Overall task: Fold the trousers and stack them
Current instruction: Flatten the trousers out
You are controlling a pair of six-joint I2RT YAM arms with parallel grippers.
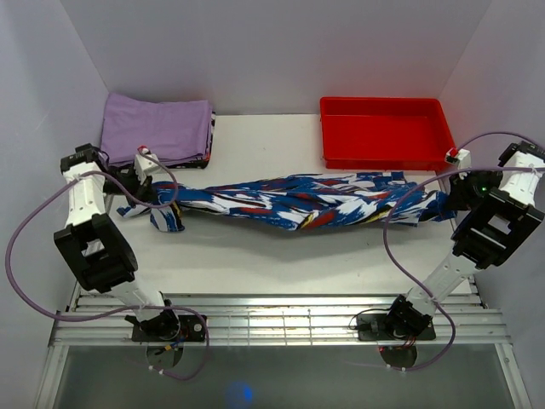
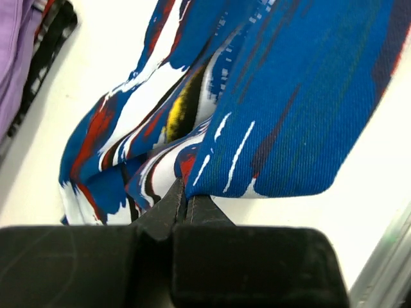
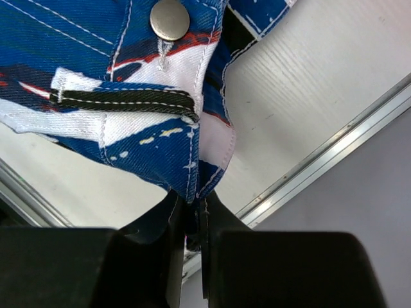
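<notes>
The trousers (image 1: pixel 298 200), printed royal blue, white, red and black, hang stretched in a long twisted band across the middle of the table. My left gripper (image 1: pixel 146 189) is shut on the leg end (image 2: pixel 212 115) at the left. My right gripper (image 1: pixel 450 203) is shut on the waistband (image 3: pixel 128 96) at the right, where a metal button (image 3: pixel 169 18) and a belt loop show. Both ends are lifted a little above the table.
A folded lilac-purple cloth (image 1: pixel 157 128) lies at the back left, close to my left gripper. A red tray (image 1: pixel 385 132) stands at the back right. The table's metal rail (image 1: pixel 272 319) runs along the near edge.
</notes>
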